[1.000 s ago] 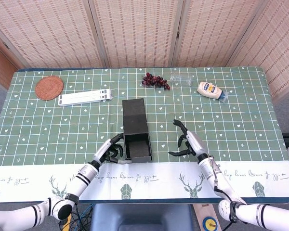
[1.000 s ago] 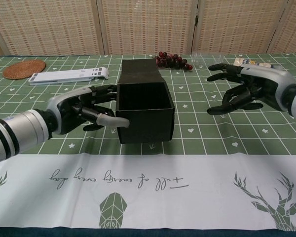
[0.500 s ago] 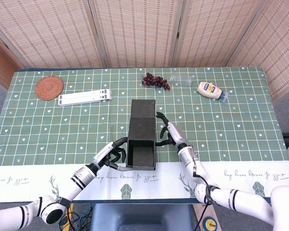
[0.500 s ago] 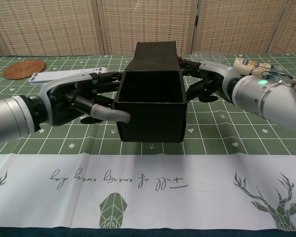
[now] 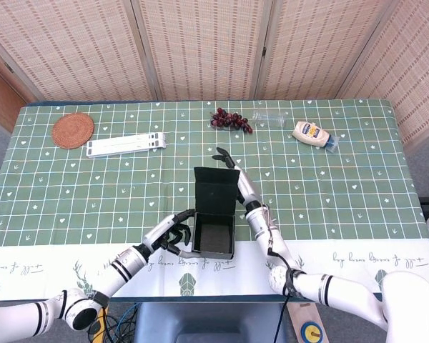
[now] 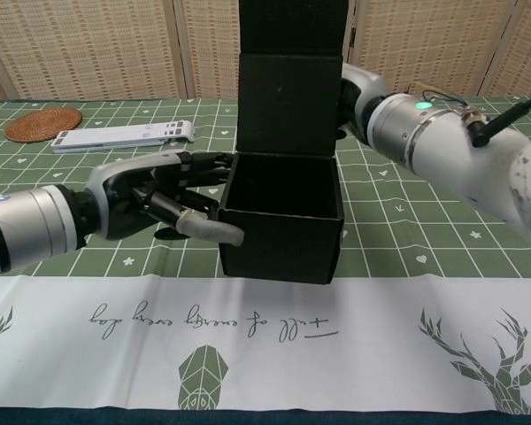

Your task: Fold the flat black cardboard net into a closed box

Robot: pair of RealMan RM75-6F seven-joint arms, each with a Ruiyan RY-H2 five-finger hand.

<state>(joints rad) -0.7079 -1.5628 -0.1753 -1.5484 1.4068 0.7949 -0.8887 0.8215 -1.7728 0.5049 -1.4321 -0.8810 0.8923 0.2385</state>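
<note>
At table's near edge: left hand point(image 6: 164, 199) grips black box point(image 6: 281, 217) on its left wall; right hand point(image 5: 236, 179) presses behind the raised lid, grip unclear.
Green patterned tablecloth point(image 5: 357, 193), woven screens point(image 5: 200, 46) at 12 o'clock. Box opening faces up; lid upright, long axis 6–12 o'clock.

Black box point(image 5: 214, 212) — green tablecloth point(image 5: 71, 186) (white grid)

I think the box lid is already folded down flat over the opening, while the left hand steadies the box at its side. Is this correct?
Not quite. The lid is not folded down: in the chest view it stands upright behind the open box, whose inside is visible. The right hand is behind the lid. The left hand does steady the box at its side.
</note>
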